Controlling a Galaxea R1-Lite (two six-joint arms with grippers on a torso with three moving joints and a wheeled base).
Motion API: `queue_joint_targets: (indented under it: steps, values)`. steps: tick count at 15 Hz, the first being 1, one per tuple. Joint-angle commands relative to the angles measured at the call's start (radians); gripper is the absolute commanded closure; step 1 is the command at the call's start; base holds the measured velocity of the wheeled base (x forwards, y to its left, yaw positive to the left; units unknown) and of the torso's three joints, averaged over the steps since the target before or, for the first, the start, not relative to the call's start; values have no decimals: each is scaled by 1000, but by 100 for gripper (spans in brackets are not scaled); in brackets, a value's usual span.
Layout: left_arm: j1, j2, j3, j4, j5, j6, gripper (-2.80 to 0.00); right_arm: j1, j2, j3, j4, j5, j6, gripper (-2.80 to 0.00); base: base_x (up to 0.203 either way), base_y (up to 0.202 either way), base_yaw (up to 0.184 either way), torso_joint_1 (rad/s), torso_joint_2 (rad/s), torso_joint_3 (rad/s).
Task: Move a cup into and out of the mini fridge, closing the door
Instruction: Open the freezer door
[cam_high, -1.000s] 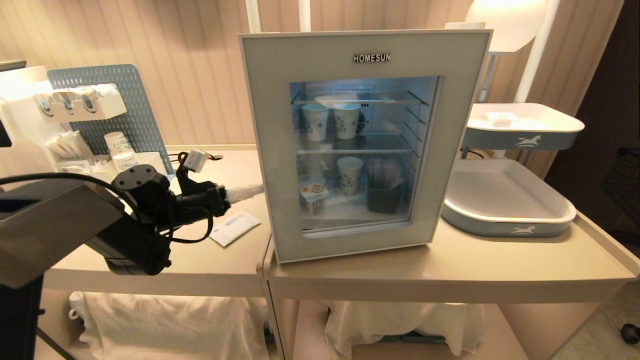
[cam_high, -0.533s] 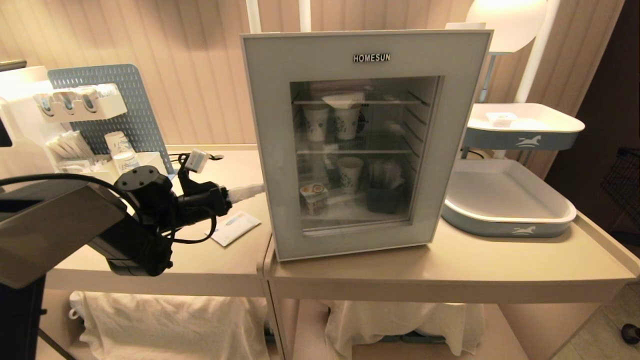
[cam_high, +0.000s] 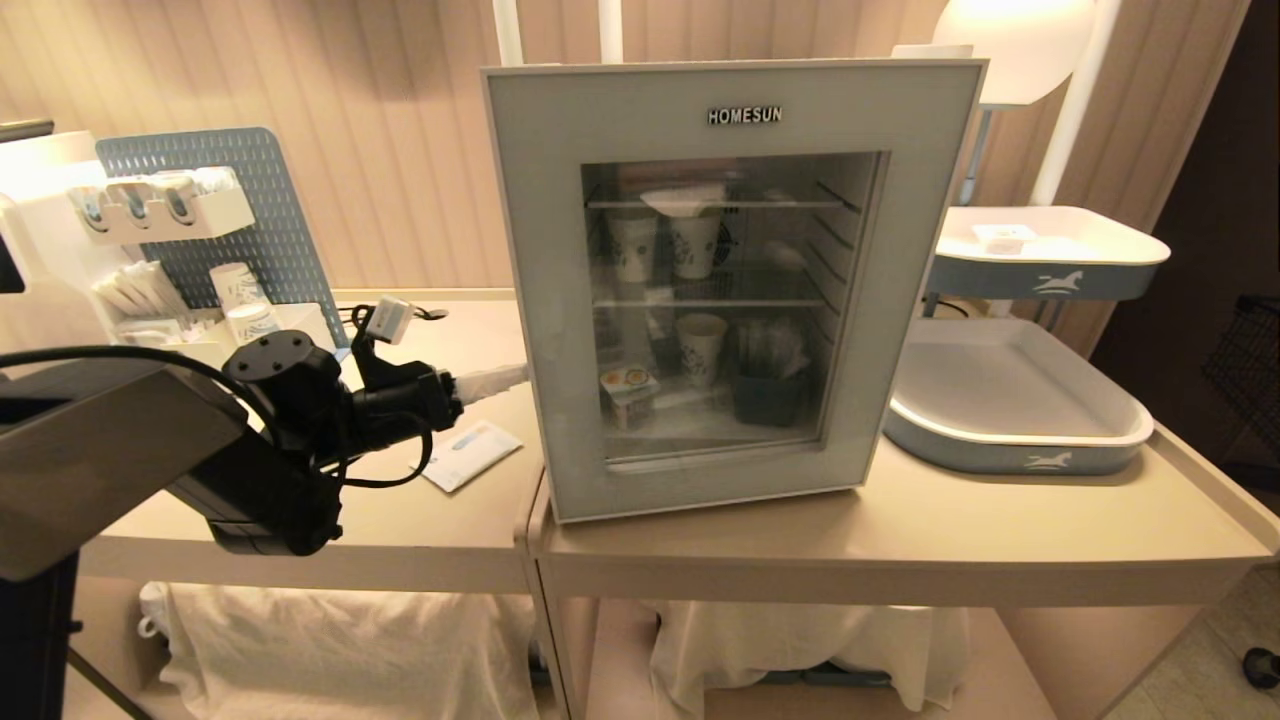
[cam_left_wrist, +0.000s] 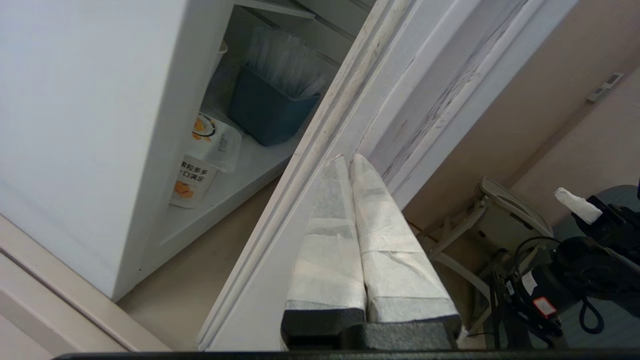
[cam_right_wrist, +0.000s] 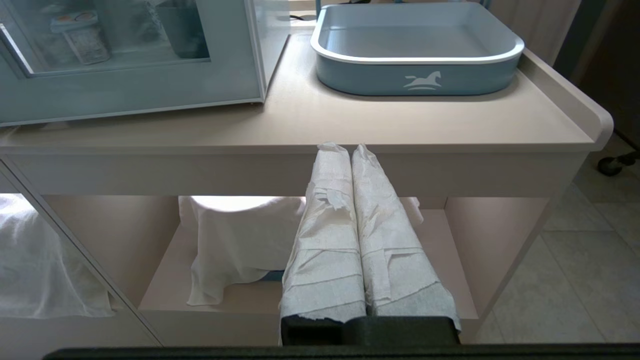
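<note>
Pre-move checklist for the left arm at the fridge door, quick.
1. Door shut: not ok, ajar on the left arm's side.
2. Cup inside the mini fridge, back from the gap: ok.
3. Left gripper jaws shut, tips at the door's inner edge: ok.
4. Right gripper parked below the tabletop, jaws shut: ok.
5. Sachet clear of the door's swing: ok.
</note>
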Motion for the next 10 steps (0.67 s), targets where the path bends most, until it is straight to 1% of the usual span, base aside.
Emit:
queue_joint_targets:
  steps: [1,5,8,10]
  values:
    - [-18,-22,23,-8,-11,-4,0,1,0,0,0,0,0,0,0,0,0,0,0,0]
    - [-68,-56,83,-8,-17,2,0,1,0,0,0,0,0,0,0,0,0,0,0,0]
    - [-121,-86,137,-8,-20,13,0,1,0,0,0,0,0,0,0,0,0,0,0,0]
    - [-158,-114,177,-8,-20,33,0,1,0,0,0,0,0,0,0,0,0,0,0,0]
